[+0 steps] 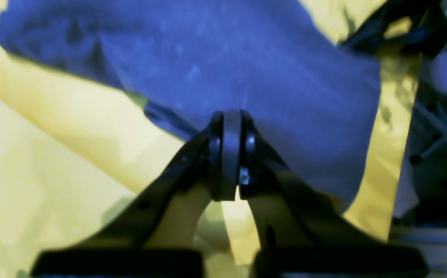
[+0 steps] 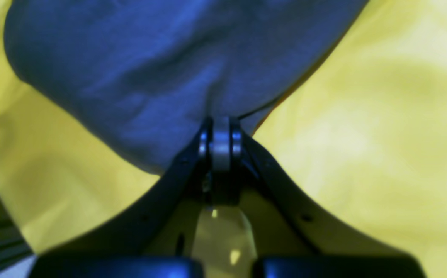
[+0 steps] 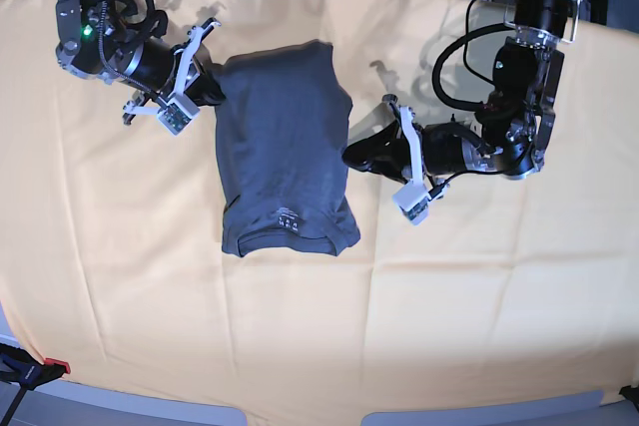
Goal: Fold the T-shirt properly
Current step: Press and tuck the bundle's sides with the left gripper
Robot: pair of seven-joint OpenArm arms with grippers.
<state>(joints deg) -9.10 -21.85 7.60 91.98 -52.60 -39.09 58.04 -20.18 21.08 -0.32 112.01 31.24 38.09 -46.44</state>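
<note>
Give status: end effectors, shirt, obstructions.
Left end effector shut on T-shirt edge. Right end effector shut on opposite edge. Shirt sides folded in, on orange-yellow cloth. Nothing in the way.

The left gripper [image 3: 351, 157] sits at the right-hand edge of the T-shirt [image 3: 285, 147] as the base view shows it, fingers pressed together on the fabric's edge. Its arm reaches in low and nearly level from that side, the forearm bending up toward the far side of the shirt. The right gripper [image 3: 212, 95] sits at the shirt's far left corner, likewise clamped on a pinch of cloth, its arm coming in from the left, angled slightly downward.
</note>
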